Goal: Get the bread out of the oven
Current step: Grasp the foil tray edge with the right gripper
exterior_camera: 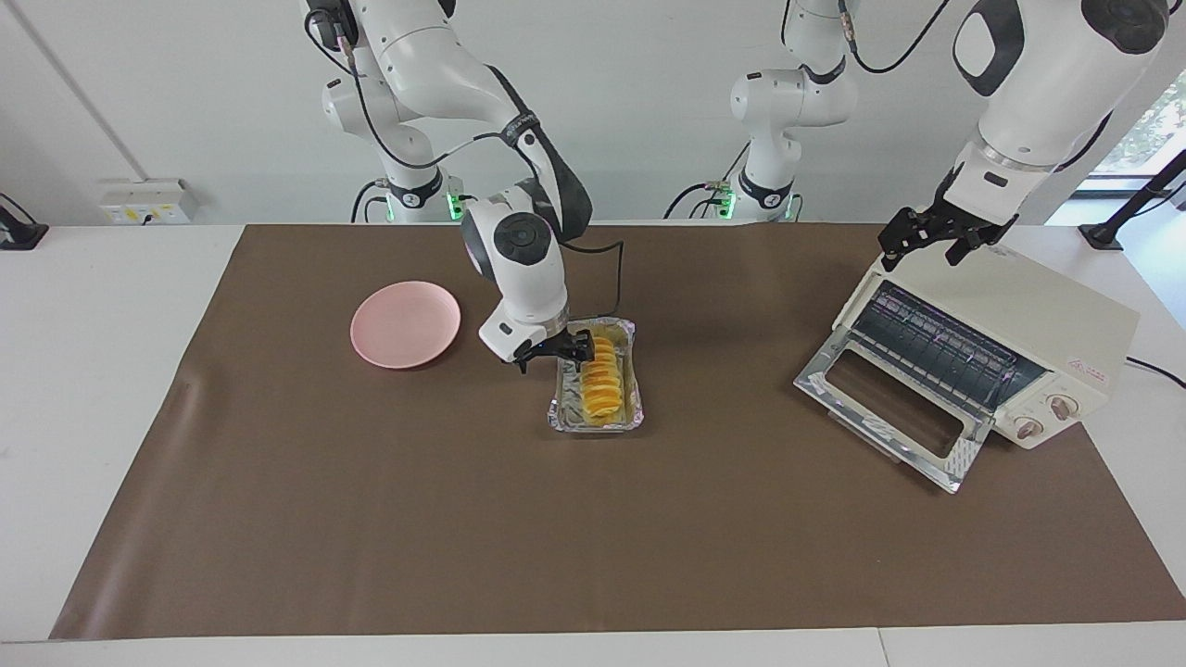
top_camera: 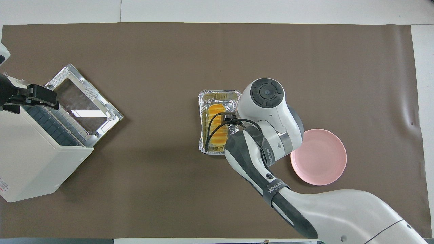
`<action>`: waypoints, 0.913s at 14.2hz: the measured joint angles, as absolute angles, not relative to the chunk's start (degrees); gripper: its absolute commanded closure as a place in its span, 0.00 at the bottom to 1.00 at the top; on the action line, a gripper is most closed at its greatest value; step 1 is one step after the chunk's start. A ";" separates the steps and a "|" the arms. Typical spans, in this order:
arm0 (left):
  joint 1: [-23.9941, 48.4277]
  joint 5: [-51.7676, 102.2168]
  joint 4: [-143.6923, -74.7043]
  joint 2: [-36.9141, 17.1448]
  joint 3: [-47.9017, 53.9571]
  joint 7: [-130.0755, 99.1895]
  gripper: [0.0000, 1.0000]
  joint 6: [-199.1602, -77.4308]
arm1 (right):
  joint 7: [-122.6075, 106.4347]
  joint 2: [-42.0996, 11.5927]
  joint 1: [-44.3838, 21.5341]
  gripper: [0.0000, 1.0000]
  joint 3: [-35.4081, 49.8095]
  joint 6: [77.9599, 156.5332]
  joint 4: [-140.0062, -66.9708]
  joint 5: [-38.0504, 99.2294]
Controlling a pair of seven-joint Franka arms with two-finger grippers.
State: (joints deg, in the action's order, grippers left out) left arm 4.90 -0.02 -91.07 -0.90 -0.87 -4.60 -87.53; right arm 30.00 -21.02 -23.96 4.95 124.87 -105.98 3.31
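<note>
The bread [exterior_camera: 602, 378], a ridged golden-yellow loaf, lies in a crinkled foil tray [exterior_camera: 560, 400] on the brown mat at the table's middle; it also shows in the overhead view [top_camera: 216, 130]. My right gripper [exterior_camera: 576, 349] is low at the tray's rim, about midway along the bread; the arm hides part of the tray from above. The cream oven [exterior_camera: 1047, 310] stands at the left arm's end with its glass door [exterior_camera: 880, 408] folded down and a bare wire rack inside. My left gripper [exterior_camera: 922, 248] hangs open and empty over the oven's top front edge.
A round pink plate [exterior_camera: 406, 324] lies empty on the mat toward the right arm's end, beside the tray. The oven [top_camera: 30, 149] and its open door [top_camera: 84, 98] take up the mat's corner at the left arm's end.
</note>
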 measured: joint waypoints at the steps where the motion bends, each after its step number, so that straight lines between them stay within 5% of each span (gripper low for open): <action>1: 4.90 0.01 -91.10 -0.74 -0.75 -4.55 0.00 -87.00 | 30.82 -21.01 -24.20 0.19 4.95 124.93 -106.28 3.32; 4: 4.90 0.07 -91.16 -0.45 -0.37 -4.47 0.00 -86.55 | 31.73 -20.97 -24.74 0.74 4.96 124.95 -106.97 3.34; 6: 4.92 0.09 -91.30 -0.46 -0.13 -4.47 0.00 -86.45 | 32.89 -20.92 -24.98 1.00 4.95 124.95 -107.29 3.35; 13: 4.81 0.09 -91.30 0.02 -0.44 -4.47 0.00 -86.45 | 32.40 -20.30 -25.50 1.00 4.38 125.41 -107.05 3.31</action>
